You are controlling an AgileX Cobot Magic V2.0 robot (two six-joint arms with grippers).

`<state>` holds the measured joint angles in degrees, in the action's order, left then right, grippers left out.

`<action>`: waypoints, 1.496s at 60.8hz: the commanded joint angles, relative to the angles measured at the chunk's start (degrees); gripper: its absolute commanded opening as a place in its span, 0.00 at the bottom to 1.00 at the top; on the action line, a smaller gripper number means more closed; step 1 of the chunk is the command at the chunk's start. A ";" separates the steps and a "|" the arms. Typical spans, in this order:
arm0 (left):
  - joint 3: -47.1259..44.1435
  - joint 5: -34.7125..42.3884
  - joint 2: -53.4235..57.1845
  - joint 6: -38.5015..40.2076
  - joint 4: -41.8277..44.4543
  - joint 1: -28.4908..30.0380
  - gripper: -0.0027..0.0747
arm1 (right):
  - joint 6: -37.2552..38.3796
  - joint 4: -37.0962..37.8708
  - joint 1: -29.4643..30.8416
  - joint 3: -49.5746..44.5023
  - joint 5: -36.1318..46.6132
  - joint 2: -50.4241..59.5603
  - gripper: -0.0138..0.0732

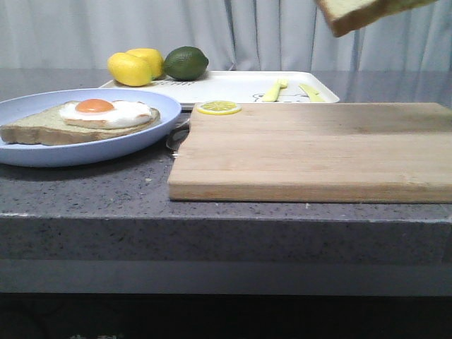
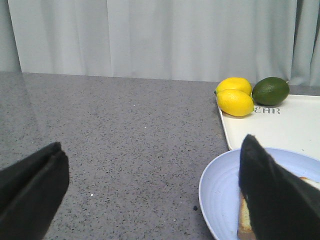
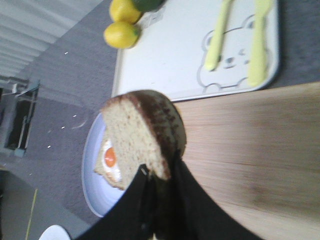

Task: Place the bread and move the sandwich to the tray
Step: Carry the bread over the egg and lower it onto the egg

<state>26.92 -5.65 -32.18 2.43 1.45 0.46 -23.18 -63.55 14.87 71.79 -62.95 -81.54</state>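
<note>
The plain bread point(image 3: 142, 137) is clamped between the black fingers of my right gripper point(image 3: 161, 172), high above the wooden cutting board point(image 1: 318, 148); its corner shows at the top of the front view point(image 1: 360, 13). The sandwich point(image 1: 81, 120), a bread slice with a fried egg, lies on the light-blue plate point(image 1: 28, 152) at the left, and shows in the right wrist view point(image 3: 111, 159). The white tray point(image 1: 233, 88) lies behind the board. My left gripper point(image 2: 150, 187) is open and empty over the counter, its right finger point(image 2: 272, 192) over the plate's rim point(image 2: 215, 185).
Two lemons point(image 1: 134, 67) and a lime point(image 1: 186, 62) sit at the tray's far left corner. A yellow fork point(image 1: 274, 90) and knife point(image 1: 309, 92) lie on the tray. A lemon slice point(image 1: 218, 107) rests on the board's back left corner. Grey curtain behind.
</note>
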 commanded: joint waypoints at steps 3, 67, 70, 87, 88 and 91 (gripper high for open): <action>2.10 4.71 -0.37 0.17 0.00 -0.34 0.90 | -0.81 -10.34 -9.32 1.80 5.21 1.94 0.09; 2.10 4.71 -0.37 0.17 0.00 -0.34 0.90 | -5.91 -29.44 -49.29 7.31 43.92 -22.87 0.26; 2.10 4.71 -0.37 0.17 0.00 -0.34 0.90 | -5.91 -29.44 -48.94 7.31 43.84 -22.87 0.31; 2.10 4.71 -0.37 0.17 0.00 -0.34 0.90 | -5.91 -24.46 -47.48 7.20 39.50 -22.82 0.54; 2.10 4.71 -0.37 0.17 0.00 -0.34 0.90 | -5.91 -24.19 -47.48 7.20 39.26 -22.82 0.55; 2.10 4.71 -0.37 0.17 0.00 -0.34 0.90 | -5.91 -23.46 -47.48 7.14 38.29 -22.76 0.57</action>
<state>26.92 -5.55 -32.18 2.43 1.45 0.46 -28.14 -87.67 -32.89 77.12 -21.05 -107.69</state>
